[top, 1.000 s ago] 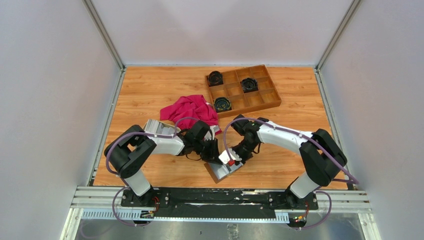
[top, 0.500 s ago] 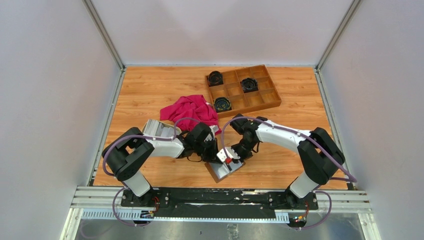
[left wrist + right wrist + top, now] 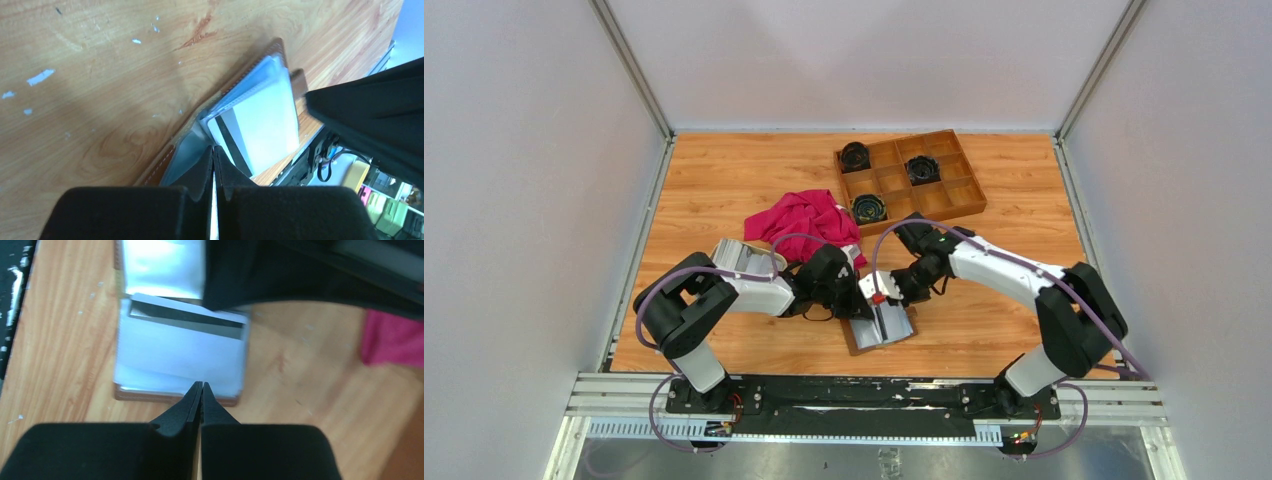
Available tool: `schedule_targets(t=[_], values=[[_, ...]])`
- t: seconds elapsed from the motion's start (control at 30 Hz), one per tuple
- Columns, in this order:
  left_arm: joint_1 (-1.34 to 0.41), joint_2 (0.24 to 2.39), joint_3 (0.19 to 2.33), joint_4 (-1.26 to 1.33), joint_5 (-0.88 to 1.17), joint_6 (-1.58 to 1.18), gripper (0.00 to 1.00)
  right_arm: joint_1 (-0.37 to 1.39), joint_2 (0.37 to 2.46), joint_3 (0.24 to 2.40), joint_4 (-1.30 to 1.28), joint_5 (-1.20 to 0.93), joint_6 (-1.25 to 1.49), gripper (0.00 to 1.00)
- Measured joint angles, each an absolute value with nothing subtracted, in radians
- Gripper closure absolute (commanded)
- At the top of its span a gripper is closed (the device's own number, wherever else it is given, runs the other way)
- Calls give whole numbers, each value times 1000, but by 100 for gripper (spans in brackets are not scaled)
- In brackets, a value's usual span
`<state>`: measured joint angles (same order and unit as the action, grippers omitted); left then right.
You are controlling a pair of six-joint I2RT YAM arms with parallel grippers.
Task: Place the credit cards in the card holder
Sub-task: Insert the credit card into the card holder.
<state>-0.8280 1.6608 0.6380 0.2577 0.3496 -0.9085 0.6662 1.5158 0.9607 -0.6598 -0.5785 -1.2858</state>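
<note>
**Q.** What has just changed?

**A.** Both pairs of jaws have closed. The left gripper (image 3: 214, 151) and the right gripper (image 3: 200, 387) are clenched, fingertips pressed together, and neither visibly grasps anything. The right arm has drawn back toward the far side. The card holder (image 3: 165, 262) has swung squarer to the near edge of the tabletop (image 3: 724, 180).

**Q.** What does that mean for the task?

**A.** Probably one credit card (image 3: 180, 347) has been delivered and let go. It may still need pushing home.

**Q.** How does the holder look, and where is it?

**A.** It lies open at the near edge, about midway between the arm bases. It has a brown leather rim and clear greyish sleeves. The white card, with its dark stripe, lies across one sleeve. Whether it is under the film cannot be told.
</note>
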Motion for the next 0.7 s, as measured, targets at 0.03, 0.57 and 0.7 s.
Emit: schedule_targets(t=[0.03,0.57,0.7], values=[[-828,1669,643,262,348,-911,99,651,1492,958,-646,-580,-1276,88],[-828,1693,672,283,367,-901,97,599,1421,817,-728,-731,-1567,90],[-828,1693,672,283,380,-897,96,649,1444,814,-749,-731,-1612,91]])
